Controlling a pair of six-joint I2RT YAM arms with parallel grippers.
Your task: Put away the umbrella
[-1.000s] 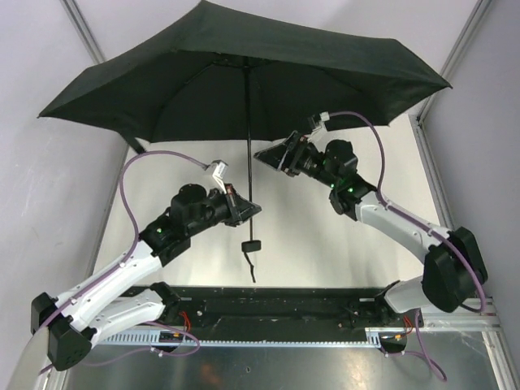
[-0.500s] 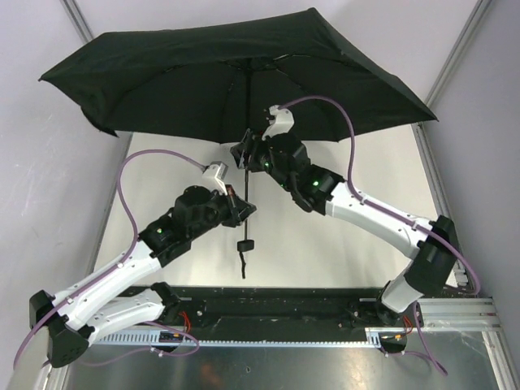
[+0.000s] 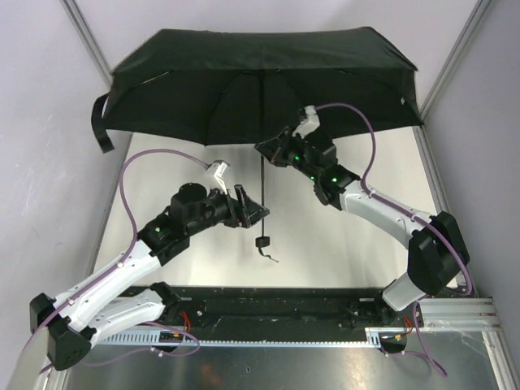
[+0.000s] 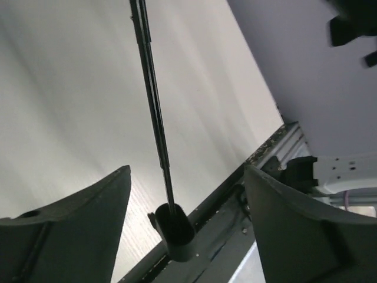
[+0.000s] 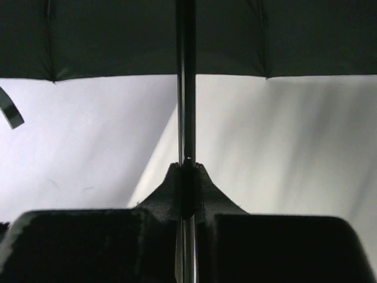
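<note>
Black umbrella (image 3: 260,81) fully open, aloft over table (image 3: 341,252). My right pincer (image 3: 265,151) clamped on its shaft, high up. My left pincer (image 3: 258,210) spread wide, shaft between the fingers, untouched. Judgement: early. Canopy not collapsed, shaft not shortened, nothing stowed.

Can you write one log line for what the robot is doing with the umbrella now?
umbrella: open, aloft | right gripper: shut on shaft | left gripper: open around shaft, no contact
</note>
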